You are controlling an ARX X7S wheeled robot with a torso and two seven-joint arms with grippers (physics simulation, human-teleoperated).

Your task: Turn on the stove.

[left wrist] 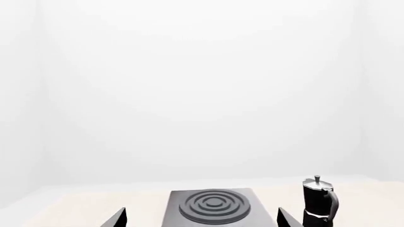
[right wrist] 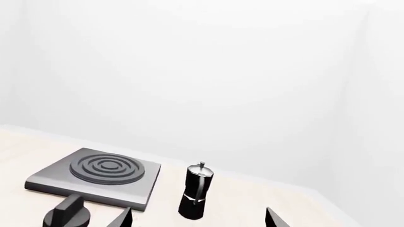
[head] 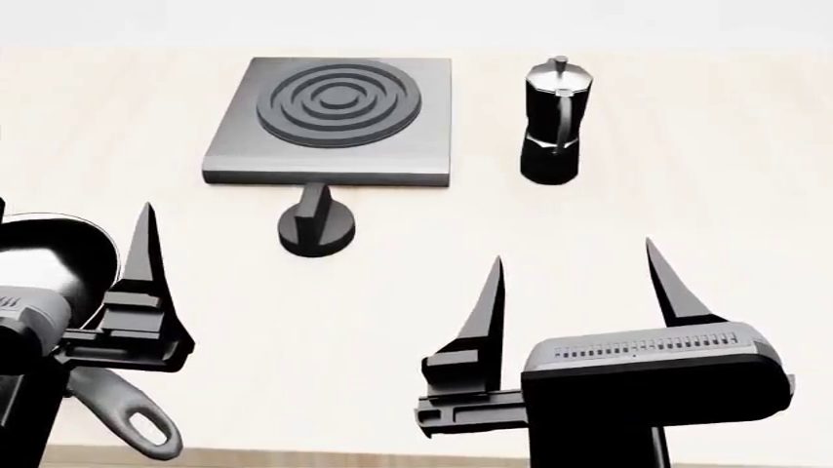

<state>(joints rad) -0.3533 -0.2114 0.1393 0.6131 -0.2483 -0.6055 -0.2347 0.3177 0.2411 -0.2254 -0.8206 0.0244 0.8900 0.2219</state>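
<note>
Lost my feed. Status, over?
Both pincers, left and right, open, empty, short of knob. Stove untouched. Moka pot off to the side, path clear.

Both arms reach forward side by side. The right gripper (head: 579, 283) has its jaws spread wide, empty. The left gripper (head: 78, 258) shows one finger (head: 140, 255); its jaws also stand apart.

Bright, even, diffuse render lighting; no visible source. Soft faint shadows only, e.g. under knob (head: 314, 232) toward 6 o'clock. Walls washed near-white, low contrast. Mild sheen on moka pot (head: 553, 121). Sharp throughout, no blur, no visible edge distortion.
</note>
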